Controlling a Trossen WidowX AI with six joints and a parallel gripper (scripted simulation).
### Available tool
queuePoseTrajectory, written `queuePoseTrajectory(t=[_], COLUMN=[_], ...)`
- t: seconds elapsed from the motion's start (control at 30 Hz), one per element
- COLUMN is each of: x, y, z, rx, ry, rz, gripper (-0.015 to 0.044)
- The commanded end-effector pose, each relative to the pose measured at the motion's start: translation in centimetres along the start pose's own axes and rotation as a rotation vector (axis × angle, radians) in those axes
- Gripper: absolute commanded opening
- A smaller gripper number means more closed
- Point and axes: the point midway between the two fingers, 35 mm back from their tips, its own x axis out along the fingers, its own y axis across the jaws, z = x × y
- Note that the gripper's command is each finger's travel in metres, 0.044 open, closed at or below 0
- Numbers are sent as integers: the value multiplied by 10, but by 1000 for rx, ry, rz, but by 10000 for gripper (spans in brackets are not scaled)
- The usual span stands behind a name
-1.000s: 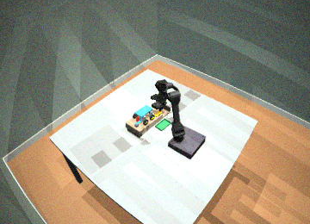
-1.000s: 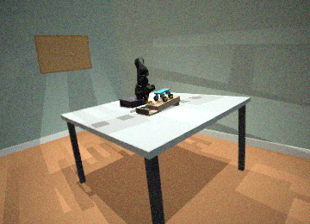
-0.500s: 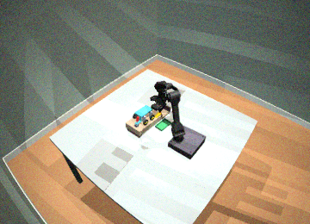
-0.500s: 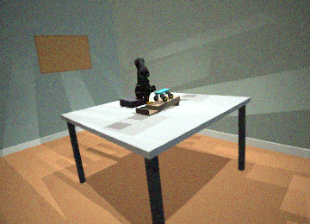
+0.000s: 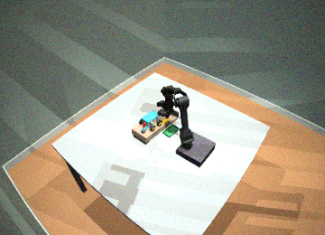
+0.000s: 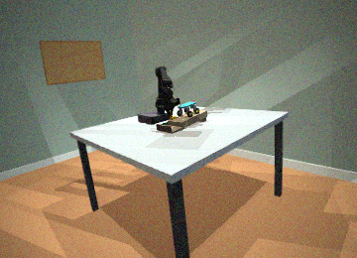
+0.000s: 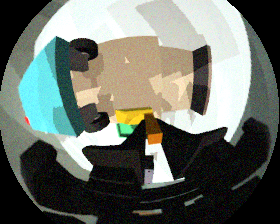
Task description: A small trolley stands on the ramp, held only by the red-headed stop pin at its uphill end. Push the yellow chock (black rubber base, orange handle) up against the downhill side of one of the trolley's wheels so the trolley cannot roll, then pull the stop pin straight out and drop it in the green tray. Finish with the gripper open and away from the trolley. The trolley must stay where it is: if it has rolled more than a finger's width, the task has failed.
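Wrist view: claw (image 7: 146, 150) clenched narrow on orange handle (image 7: 153, 130) of yellow chock (image 7: 131, 116), low centre of frame. Chock sits against near edge of tan wooden ramp (image 7: 144, 75), just right of trolley's black wheel (image 7: 95, 121). Trolley (image 7: 46, 91) boxy, cyan deck, left side of frame; sliver of red stop pin (image 7: 28, 120) at far left. Top view: flat green tray (image 5: 171, 131) on white counter (image 5: 135, 183) beside ramp, mid-frame.
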Motion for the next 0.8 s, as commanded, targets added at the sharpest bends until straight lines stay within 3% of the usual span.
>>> queuePoseTrajectory(t=[0.0, 0.77], x=[-1, -1], y=[6, 21], z=[0, -1], rx=[-1, -1], ry=[-4, -4], rz=[6, 8], gripper=[0, 0])
